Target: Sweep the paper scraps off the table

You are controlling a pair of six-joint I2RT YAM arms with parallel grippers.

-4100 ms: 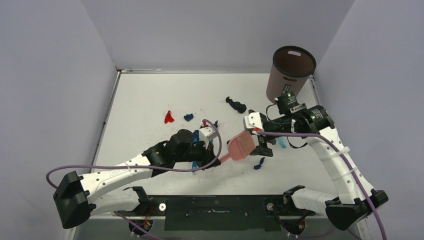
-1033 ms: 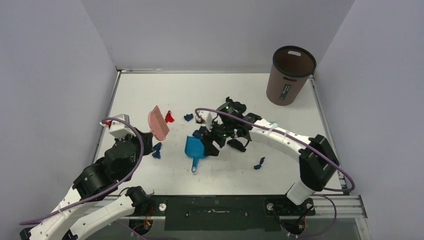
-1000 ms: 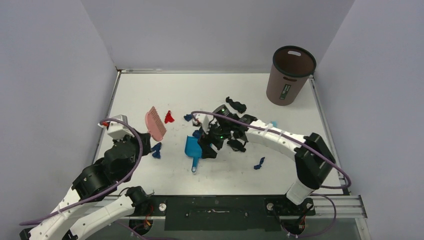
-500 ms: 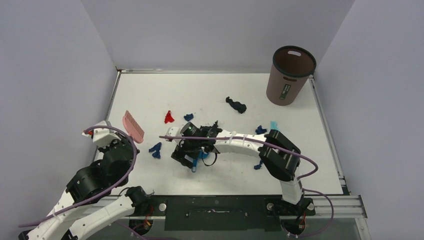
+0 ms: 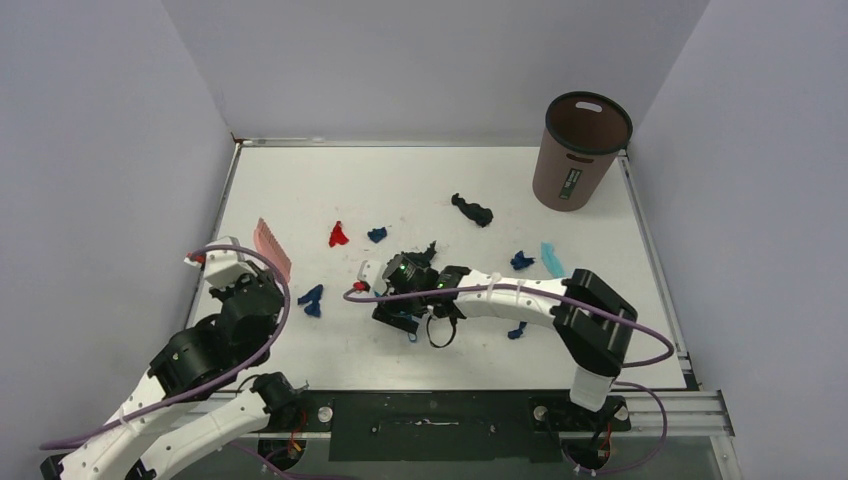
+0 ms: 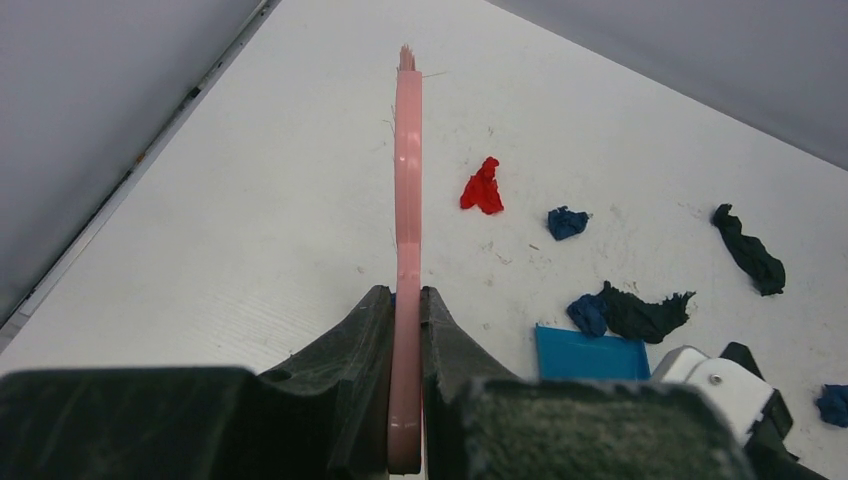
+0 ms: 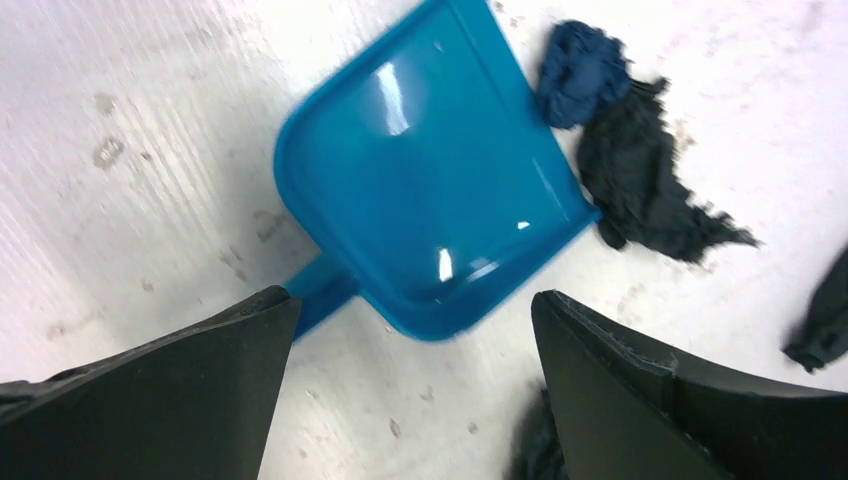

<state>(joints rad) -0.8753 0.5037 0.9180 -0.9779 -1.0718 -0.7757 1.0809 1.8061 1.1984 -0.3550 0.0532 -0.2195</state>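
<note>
One white desk [image 5: 300, 180] fills most of the overhead view, closed in by pale grey-lilac walls. A brown bin [image 5: 580, 150] stands upright in the desk's upper right corner.

The left arm [image 5: 200, 350] rises from the lower left of the frame. Its left pincer [image 6: 405, 300] is pressed together on the handle of a pink brush [image 6: 407, 170], held edge-on with its head pointing toward the top of the overhead view.

The right arm [image 5: 520, 295] reaches from the lower right to the middle of the frame. There the right pincer [image 7: 410, 300] is spread wide above a blue dustpan [image 7: 420, 190], one finger on either side, pinching nothing. Whether the fingers touch the pan cannot be told. The pan lies flat on the desk, with its handle toward the lower left of the right wrist view and its open mouth toward the upper right.

The paper scraps lie scattered on the desk:
- A long black scrap [image 5: 472, 210] sits right of centre, in the upper half.
- A light-blue strip [image 5: 551, 259] lies at mid right, with a dark blue bit [image 5: 521, 261] just beside it.
- A red scrap [image 5: 338, 236] and a small blue one [image 5: 377, 235] lie left of centre.
- A blue twist [image 5: 311, 299] sits near the left pincer.
- Another blue piece [image 5: 517, 330] lies under the right arm.
- At the pan's mouth, a blue wad [image 7: 582, 60] touches a ragged black scrap [image 7: 650, 200].
</note>
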